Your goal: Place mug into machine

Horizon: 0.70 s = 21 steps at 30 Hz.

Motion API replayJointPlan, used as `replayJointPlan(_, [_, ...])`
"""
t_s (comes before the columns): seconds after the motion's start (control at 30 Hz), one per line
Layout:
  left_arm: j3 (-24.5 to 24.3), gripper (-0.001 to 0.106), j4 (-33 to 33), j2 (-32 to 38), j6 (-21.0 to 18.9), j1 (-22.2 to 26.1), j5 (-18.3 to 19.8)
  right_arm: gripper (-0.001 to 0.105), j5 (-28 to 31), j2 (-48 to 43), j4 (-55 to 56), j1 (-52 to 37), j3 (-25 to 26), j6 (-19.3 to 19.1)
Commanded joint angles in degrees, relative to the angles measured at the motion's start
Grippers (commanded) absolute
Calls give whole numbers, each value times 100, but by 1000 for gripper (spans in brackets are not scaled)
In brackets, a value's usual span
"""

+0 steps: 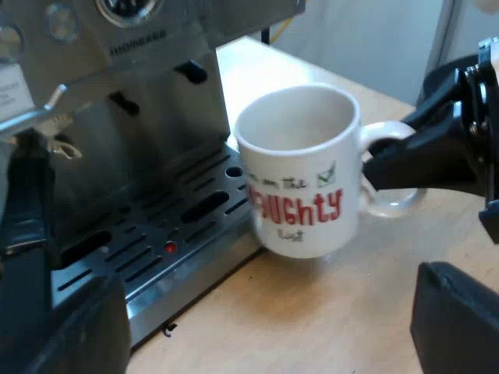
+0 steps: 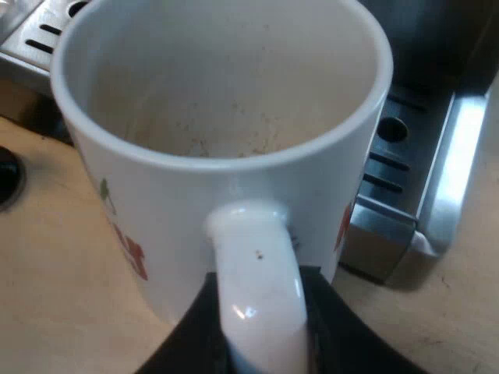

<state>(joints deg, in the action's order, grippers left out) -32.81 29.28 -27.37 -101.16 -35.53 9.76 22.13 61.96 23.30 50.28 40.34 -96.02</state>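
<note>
One white mug (image 1: 300, 171) stands upright at the front edge of the machine (image 1: 156, 101), beside a corner of its tray (image 1: 156, 226) and not on it. Its base is over the table (image 1: 335, 312). I cannot tell whether it touches the wood or hangs just above it. The mug has one handle (image 2: 257, 288), which points away from the machine. On its wall there is red lettering (image 1: 300, 209) with one small ticked box above it. Inside, the mug holds no liquid, only a few dark specks.

The right pincer (image 2: 261, 343) is clenched on the handle, its two black fingers (image 2: 343, 343) pressing one on each side of it. From the left wrist view the same pincer reaches in from the side away from the machine.

The left pincer (image 1: 265, 327) is released. Its two fingers (image 1: 70, 335) are spread wide apart with nothing between them, low over the table and near the tray's front. It is apart from the mug.

There is one machine, steel-fronted, and its one slotted metal tray carries one red dot (image 1: 170, 248) among the slots.
</note>
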Motion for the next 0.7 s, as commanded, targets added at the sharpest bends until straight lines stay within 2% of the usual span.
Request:
replayJointPlan(0.03, [-2,81,-290,-240,-10,162,73,0,-31,156,-432,-2,171,-81])
replayJointPlan(0.17, [-2,81,-479,-460,-10,629,435,0,-51,414,-656,-2,252,-99])
replayJointPlan(0.23, [-2,81,-523,-498,83,1022,820,0,-50,600,-844,-2,309,-192])
replayJointPlan(0.33, [-2,81,-544,-509,248,1357,1403,0,-50,801,-1053,-2,346,-193])
replayJointPlan(0.43, [-2,81,-543,-509,364,1439,1488,0,-50,1017,-1399,-2,346,-193])
replayJointPlan(0.7, [-2,81,-543,-509,364,1438,1488,0,-50,1542,-2180,-2,346,-193])
